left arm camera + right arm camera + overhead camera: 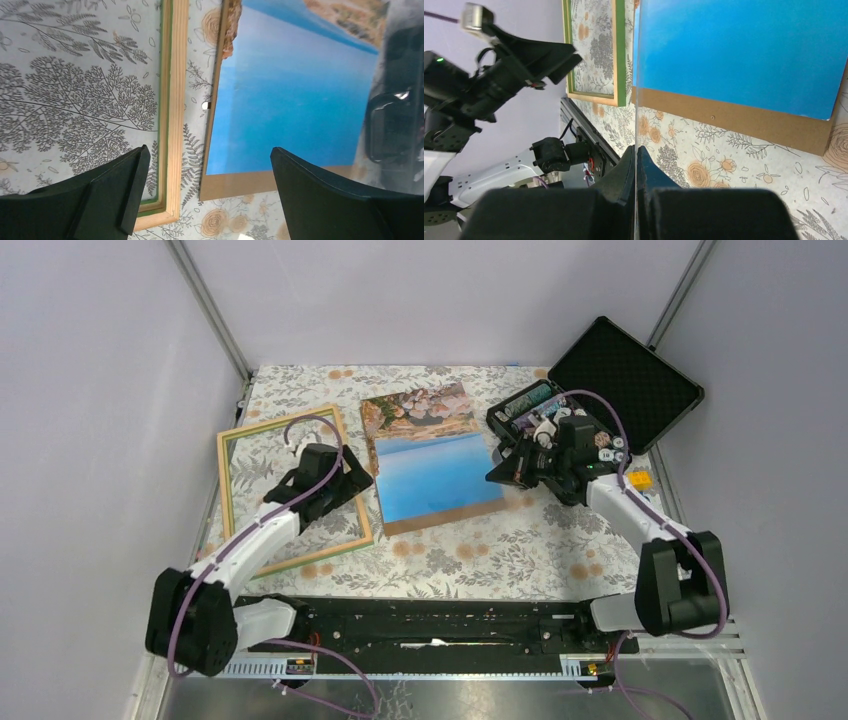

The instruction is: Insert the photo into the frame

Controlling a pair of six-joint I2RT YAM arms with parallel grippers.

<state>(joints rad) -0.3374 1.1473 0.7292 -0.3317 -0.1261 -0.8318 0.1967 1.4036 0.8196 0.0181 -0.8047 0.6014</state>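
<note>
The photo (pixel 435 465), blue sea with tan rocks at its far end, lies face up in the middle of the table on a brown backing panel (pixel 450 515). It also shows in the left wrist view (pixel 290 100) and the right wrist view (pixel 744 50). The frame (pixel 228 490), green and light wood, lies flat to its left, with the tablecloth showing through it. My left gripper (pixel 350 480) hovers open and empty over the frame's right rail (pixel 177 100), near its near corner. My right gripper (pixel 500 472) is at the photo's right edge, its jaws shut on a thin sheet seen edge-on (pixel 636 155).
An open black case (pixel 625 370) holding chips stands at the back right, just behind my right arm. A small yellow object (pixel 638 480) lies by the right edge. A black rail (pixel 430 625) runs along the near edge. The enclosure walls stand close on both sides.
</note>
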